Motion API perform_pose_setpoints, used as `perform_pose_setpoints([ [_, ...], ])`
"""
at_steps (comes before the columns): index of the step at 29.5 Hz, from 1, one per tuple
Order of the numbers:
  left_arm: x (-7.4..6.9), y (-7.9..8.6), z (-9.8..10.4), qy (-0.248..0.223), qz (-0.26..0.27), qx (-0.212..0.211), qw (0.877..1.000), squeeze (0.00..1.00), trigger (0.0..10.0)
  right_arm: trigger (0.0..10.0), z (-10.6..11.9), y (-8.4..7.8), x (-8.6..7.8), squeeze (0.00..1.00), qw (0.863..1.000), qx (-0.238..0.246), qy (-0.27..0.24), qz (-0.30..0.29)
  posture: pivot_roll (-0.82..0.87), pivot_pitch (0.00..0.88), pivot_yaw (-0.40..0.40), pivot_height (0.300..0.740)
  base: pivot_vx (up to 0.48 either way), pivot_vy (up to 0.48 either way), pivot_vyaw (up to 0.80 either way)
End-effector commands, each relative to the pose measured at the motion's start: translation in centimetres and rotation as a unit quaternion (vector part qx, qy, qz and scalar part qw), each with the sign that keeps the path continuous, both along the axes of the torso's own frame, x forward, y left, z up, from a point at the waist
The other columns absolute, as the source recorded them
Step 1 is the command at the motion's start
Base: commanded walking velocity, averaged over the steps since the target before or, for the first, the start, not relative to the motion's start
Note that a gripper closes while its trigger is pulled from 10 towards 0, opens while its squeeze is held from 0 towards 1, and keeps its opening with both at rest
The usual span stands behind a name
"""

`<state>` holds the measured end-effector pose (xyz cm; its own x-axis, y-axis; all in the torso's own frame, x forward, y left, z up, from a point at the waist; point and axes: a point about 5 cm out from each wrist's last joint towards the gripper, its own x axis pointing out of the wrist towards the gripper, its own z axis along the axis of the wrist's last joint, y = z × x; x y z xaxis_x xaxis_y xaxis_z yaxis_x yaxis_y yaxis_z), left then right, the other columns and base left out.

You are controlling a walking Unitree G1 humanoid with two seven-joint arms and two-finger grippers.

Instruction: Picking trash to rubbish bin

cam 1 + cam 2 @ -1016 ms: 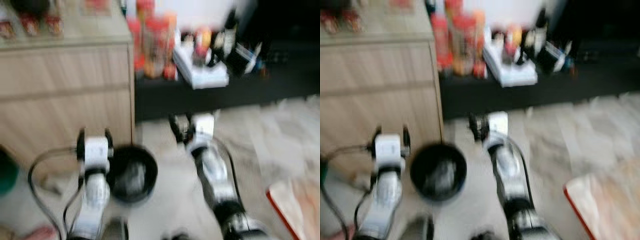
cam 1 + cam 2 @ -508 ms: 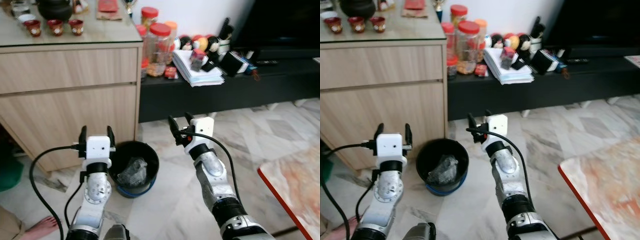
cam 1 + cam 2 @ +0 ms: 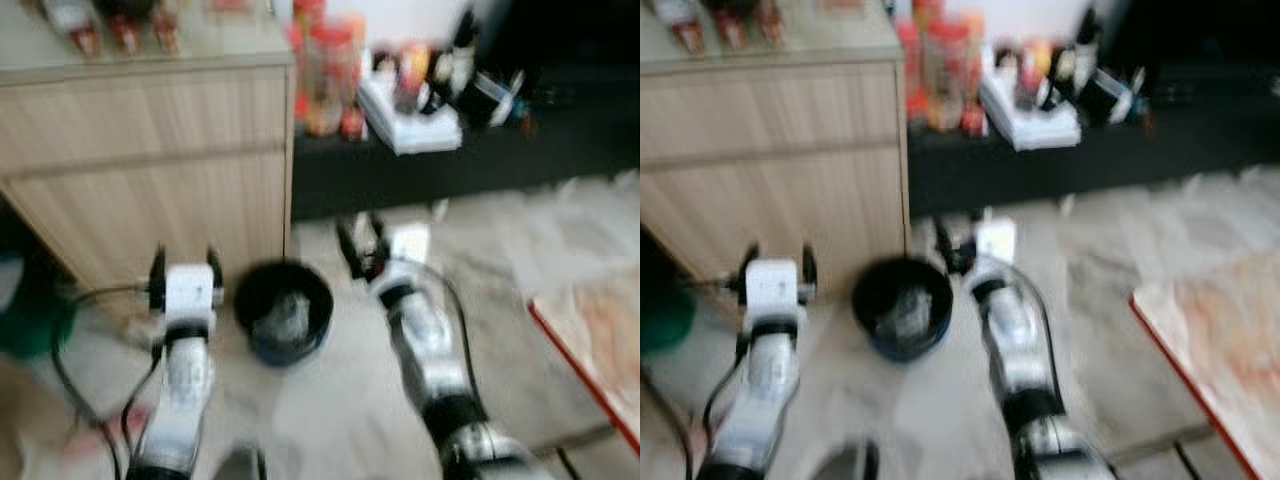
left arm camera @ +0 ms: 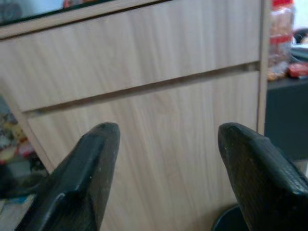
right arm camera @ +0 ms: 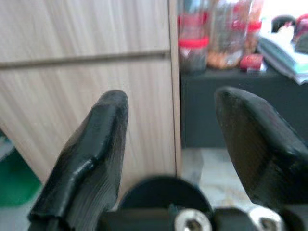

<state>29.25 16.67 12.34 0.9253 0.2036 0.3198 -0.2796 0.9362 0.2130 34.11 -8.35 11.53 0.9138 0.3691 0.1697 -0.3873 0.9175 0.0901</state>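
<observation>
Rubbish bin (image 3: 284, 310) sits on the marble floor (image 3: 500, 260) between both arms, crumpled trash (image 3: 283, 315) inside; head views are blurred. Left gripper (image 4: 163, 159) is spread wide, empty, facing the wooden cabinet (image 4: 144, 96). Right gripper (image 5: 168, 144) is also spread, empty, to the right of the bin. Beyond: red-lidded jars (image 3: 940, 60) and stacked papers (image 3: 1030, 115) on a low black shelf (image 3: 1090, 150).
</observation>
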Motion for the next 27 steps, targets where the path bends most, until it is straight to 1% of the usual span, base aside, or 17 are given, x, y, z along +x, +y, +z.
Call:
perform_pose_setpoints([
  [1,0.1,-0.3,0.0,0.004,-0.006,-0.004,1.0,0.0,10.0,10.0,0.1,-0.4,0.0,0.0,1.0,-0.001,-0.003,-0.004,0.08,0.194,-0.136,0.74,0.0,0.0,0.0],
  [8,0.0,-0.4,0.2,0.006,-0.014,-0.001,1.0,0.0,10.0,10.0,0.3,-0.7,0.0,0.0,1.0,-0.001,-0.006,-0.009,0.07,0.196,-0.122,0.74,0.0,0.0,0.0],
  [10,0.4,-0.4,0.6,0.004,-0.027,0.006,1.0,0.0,10.0,10.0,0.4,-0.8,-0.1,0.0,1.0,0.005,-0.009,-0.016,0.08,0.199,-0.099,0.74,0.0,0.0,0.0],
  [16,0.6,0.0,0.9,0.003,-0.032,0.013,0.999,0.0,10.0,10.0,0.0,-0.4,-0.2,0.0,1.0,0.013,0.001,-0.021,0.08,0.194,-0.084,0.74,0.0,0.0,0.0],
  [20,0.6,0.3,1.1,0.002,-0.031,0.017,0.999,0.0,10.0,10.0,0.1,0.1,-0.2,0.0,1.0,0.017,0.003,-0.014,0.1,0.185,-0.082,0.74,0.0,0.0,-0.8],
  [23,0.8,0.8,1.3,0.002,-0.029,0.02,0.999,0.0,10.0,10.0,0.1,1.0,-0.1,0.0,1.0,0.022,0.008,-0.005,0.12,0.184,-0.064,0.74,0.0,0.0,-0.8],
  [24,0.8,0.9,1.5,0.0,-0.028,0.019,0.999,0.0,10.0,10.0,0.3,1.6,-0.1,0.0,1.0,0.022,0.004,0.003,0.12,0.18,-0.053,0.74,0.0,0.0,-0.8],
  [27,0.7,1.1,1.8,-0.003,-0.033,0.019,0.999,0.0,10.0,10.0,0.5,2.2,-0.2,0.0,1.0,0.028,0.001,0.007,0.13,0.177,-0.028,0.74,0.0,0.0,-0.8],
])
